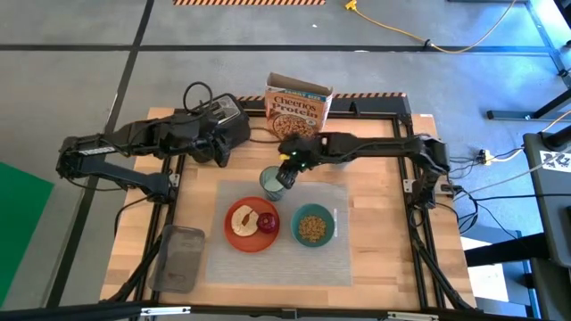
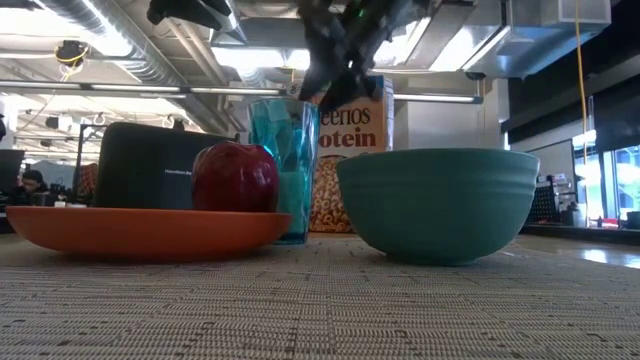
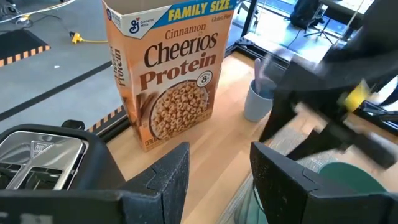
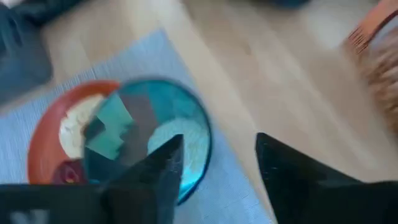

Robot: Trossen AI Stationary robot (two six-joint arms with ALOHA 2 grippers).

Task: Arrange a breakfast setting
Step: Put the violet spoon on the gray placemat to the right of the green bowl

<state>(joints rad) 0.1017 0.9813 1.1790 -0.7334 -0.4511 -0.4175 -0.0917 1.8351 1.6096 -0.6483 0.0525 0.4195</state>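
The pale placemat [image 1: 278, 254] lies on the wooden table. On it stand the orange plate [image 1: 239, 239] with the toast slice [image 1: 243, 220] and the red apple [image 1: 267, 222], the teal bowl [image 1: 313, 225] with cereal in it, and the green tumbler [image 1: 270, 183] upright at the mat's far edge. My right gripper [image 1: 286, 174] is open just above the tumbler's right rim [image 4: 204, 143]. My left gripper [image 3: 217, 174] is open and empty over the toaster [image 1: 223, 120]. The spoon stands in the small blue cup. My right gripper comes at the tumbler from above, slanting down from the table's far right. One finger [image 4: 165, 165] shows over the tumbler's mouth and the other [image 4: 280, 168] outside its rim. I cannot tell whether either finger touches it. The tumbler stands upright on the placemat.
A Cheerios box [image 1: 299, 105] stands open at the far edge, behind the tumbler. A small blue cup [image 3: 256, 102] stands beside it. A flat grey tray [image 1: 178, 257] lies at the near left. The black toaster also shows in the low view [image 2: 150, 165].
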